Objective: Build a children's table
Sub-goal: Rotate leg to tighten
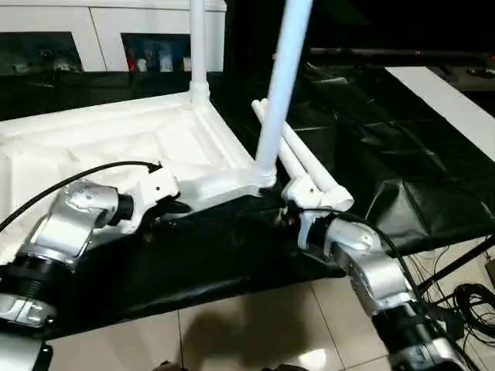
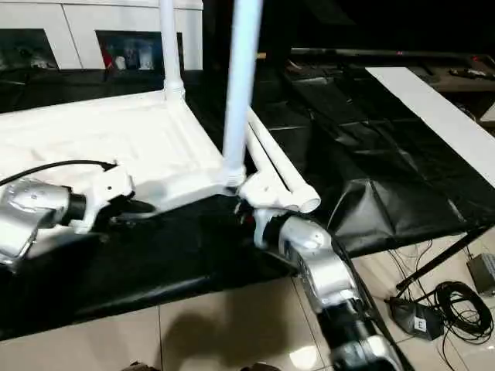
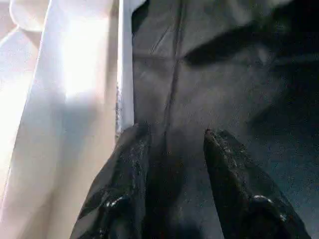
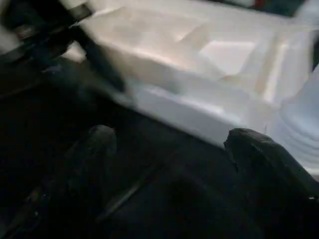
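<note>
With both pincers, the left pincer (image 3: pixel 172 149) and the right pincer (image 4: pixel 172 144), held open and empty by the upside-down table top (image 1: pixel 116 143), the standing leg (image 1: pixel 282 85) at its near corner can be bumped and tipped.

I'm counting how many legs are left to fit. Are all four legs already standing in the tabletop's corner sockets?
No. Two legs stand upright in the tabletop's sockets, while two more legs lie on the black sheet beside it.
</note>
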Available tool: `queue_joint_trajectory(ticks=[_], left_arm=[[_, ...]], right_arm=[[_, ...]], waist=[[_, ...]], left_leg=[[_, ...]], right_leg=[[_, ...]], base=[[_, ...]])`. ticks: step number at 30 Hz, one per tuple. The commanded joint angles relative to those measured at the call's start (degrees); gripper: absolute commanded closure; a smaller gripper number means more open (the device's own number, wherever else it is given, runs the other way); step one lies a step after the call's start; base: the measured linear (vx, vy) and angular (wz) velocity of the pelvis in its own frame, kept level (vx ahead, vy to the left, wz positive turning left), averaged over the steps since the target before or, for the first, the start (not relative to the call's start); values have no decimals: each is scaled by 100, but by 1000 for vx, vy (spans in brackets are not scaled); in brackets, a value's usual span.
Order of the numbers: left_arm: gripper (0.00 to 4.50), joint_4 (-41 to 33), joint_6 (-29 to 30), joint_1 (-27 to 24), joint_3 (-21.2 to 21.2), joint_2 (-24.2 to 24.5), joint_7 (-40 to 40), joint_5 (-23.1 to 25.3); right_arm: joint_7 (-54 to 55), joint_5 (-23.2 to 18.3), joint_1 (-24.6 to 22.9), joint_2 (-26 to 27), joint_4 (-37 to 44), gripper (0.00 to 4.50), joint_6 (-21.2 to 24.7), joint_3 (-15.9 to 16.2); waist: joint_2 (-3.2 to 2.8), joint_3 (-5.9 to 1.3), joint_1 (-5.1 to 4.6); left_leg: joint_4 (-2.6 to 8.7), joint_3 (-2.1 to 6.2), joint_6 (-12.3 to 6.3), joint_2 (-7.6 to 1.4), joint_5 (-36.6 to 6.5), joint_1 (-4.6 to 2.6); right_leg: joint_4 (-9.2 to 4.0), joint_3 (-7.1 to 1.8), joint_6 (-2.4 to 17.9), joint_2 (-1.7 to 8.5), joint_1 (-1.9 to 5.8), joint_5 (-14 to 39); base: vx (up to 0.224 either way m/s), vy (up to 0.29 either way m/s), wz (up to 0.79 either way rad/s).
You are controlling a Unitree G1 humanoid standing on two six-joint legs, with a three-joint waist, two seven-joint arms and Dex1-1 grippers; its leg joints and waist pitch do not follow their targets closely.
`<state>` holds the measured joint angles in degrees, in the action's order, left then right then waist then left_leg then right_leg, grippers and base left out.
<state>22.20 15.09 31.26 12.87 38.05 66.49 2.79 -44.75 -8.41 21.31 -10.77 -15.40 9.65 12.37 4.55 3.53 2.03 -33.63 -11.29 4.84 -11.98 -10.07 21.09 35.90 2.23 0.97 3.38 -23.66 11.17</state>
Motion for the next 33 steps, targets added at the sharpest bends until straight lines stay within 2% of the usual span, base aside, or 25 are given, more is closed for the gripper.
queue_joint_trajectory(ticks=[1, 2, 3, 5, 6, 7, 9, 12, 13, 14, 16, 18, 20, 21, 23, 26, 30, 31, 33], left_arm=[[247, 50, 126, 32, 99, 72, -186, 260], [247, 134, 66, 69, 126, 68, -272, 343], [247, 274, -7, 149, 174, 29, -487, 468], [247, 328, -50, 181, 190, 4, -574, 508], [247, 576, -262, 326, 220, -118, -939, 635], [247, 656, -334, 372, 228, -156, -1045, 671], [247, 937, -567, 517, 209, -317, -1368, 745], [247, 1254, -806, 681, 199, -480, -1734, 833], [247, 1516, -1028, 813, 217, -570, -2136, 968], [247, 1671, -1198, 889, 241, -607, -2392, 1074], [247, 1692, -1225, 907, 202, -646, -2470, 1057], [247, 1531, -1145, 873, -30, -760, -2503, 825], [247, 1370, -1026, 840, -236, -841, -2509, 611], [247, 1288, -955, 826, -432, -823, -2599, 485], [247, 1309, -951, 837, -508, -794, -2650, 450], [247, 1746, -936, 1005, -655, -589, -2874, 468], [247, 2187, -1027, 1150, -576, -390, -2972, 622], [247, 2492, -912, 1245, -517, -257, -2773, 680], [247, 2691, -870, 1302, -497, -181, -2534, 696]], right_arm=[[-132, -18, -24, -126, 145, 64, 118, -5], [-156, -31, -22, -150, 157, 64, 153, -19], [-143, 16, -4, -180, 145, 64, 173, -48], [-124, 47, 3, -188, 129, 64, 160, -60], [-38, 92, 19, -198, 85, 64, 124, -96], [-11, 97, 25, -200, 73, 64, 117, -105], [65, 90, 12, -205, 98, 64, 153, -132], [164, 121, 15, -220, 88, 64, 171, -137], [201, 130, 12, -226, 95, 64, 181, -125], [228, 143, 9, -218, 98, 64, 179, -121], [231, 142, -1, -214, 116, 64, 188, -117], [248, 128, -51, -204, 192, 64, 217, -116], [274, 104, -98, -194, 251, 64, 243, -136], [340, 92, -150, -179, 288, 64, 241, -168], [367, 86, -171, -172, 299, 64, 242, -176], [399, 103, -195, -157, 275, 64, 221, -155], [407, 115, -178, -136, 248, 64, 219, -140], [396, 104, -148, -121, 226, 64, 235, -135], [389, 95, -134, -119, 222, 64, 246, -134]], waist=[[-88, -330, 15], [-82, -332, 21], [-109, -333, 23], [-89, -340, 26], [-101, -341, 23], [-104, -350, 32], [-104, -357, 36], [-106, -365, 48], [-135, -376, 58], [-120, -376, 58], [-133, -397, 65], [-152, -412, 64], [-142, -424, 77], [-154, -427, 77], [-149, -427, 68], [-159, -413, 62], [-162, -398, 67], [-147, -396, 68], [-164, -398, 80]], left_leg=[[415, 75, 21, -156, -1358, -101], [409, 80, 37, -152, -1385, -99], [406, 81, 55, -147, -1418, -108], [403, 92, 79, -147, -1427, -99], [404, 96, 78, -141, -1400, -89], [392, 93, 93, -140, -1428, -106], [396, 108, 97, -134, -1392, -78], [385, 105, 96, -136, -1421, -94], [385, 113, 104, -137, -1389, -88], [378, 107, 85, -131, -1392, -89], [372, 118, 75, -133, -1290, -72], [358, 111, 51, -130, -1112, -64], [341, 98, 9, -134, -965, -68], [342, 100, -10, -133, -920, -60], [338, 100, -46, -121, -884, -53], [340, 93, -62, -113, -1038, -84], [358, 106, 11, -125, -1186, -101], [359, 103, 17, -125, -1201, -105], [361, 105, 43, -123, -1174, -113]], right_leg=[[-454, -274, 959, 386, 241, 1303], [-468, -276, 929, 392, 242, 1417], [-481, -280, 904, 390, 228, 1489], [-481, -276, 870, 399, 235, 1572], [-488, -272, 856, 390, 235, 1568], [-486, -271, 848, 387, 224, 1559], [-480, -262, 837, 391, 251, 1542], [-485, -260, 851, 387, 234, 1481], [-466, -258, 877, 390, 244, 1387], [-480, -255, 866, 372, 238, 1301], [-438, -251, 910, 385, 271, 1061], [-393, -248, 1056, 379, 291, 642], [-361, -246, 1179, 375, 298, 286], [-338, -242, 1241, 372, 314, 129], [-329, -235, 1274, 360, 326, 22], [-362, -238, 1234, 354, 303, 241], [-384, -244, 1125, 366, 287, 545], [-392, -244, 1115, 368, 282, 589], [-389, -251, 1102, 378, 277, 616]], base=[[0, 0, 0], [0, 0, 0], [0, 0, 0], [0, 0, 0], [0, 0, 0], [0, 0, 0], [0, 0, 0], [0, 0, 0], [0, 0, 0], [0, 0, 0], [0, 0, 0], [0, 0, 0], [0, 0, 0], [0, 0, 0], [0, 0, 0], [0, 0, 0], [0, 0, 0], [0, 0, 0], [0, 0, 0]])
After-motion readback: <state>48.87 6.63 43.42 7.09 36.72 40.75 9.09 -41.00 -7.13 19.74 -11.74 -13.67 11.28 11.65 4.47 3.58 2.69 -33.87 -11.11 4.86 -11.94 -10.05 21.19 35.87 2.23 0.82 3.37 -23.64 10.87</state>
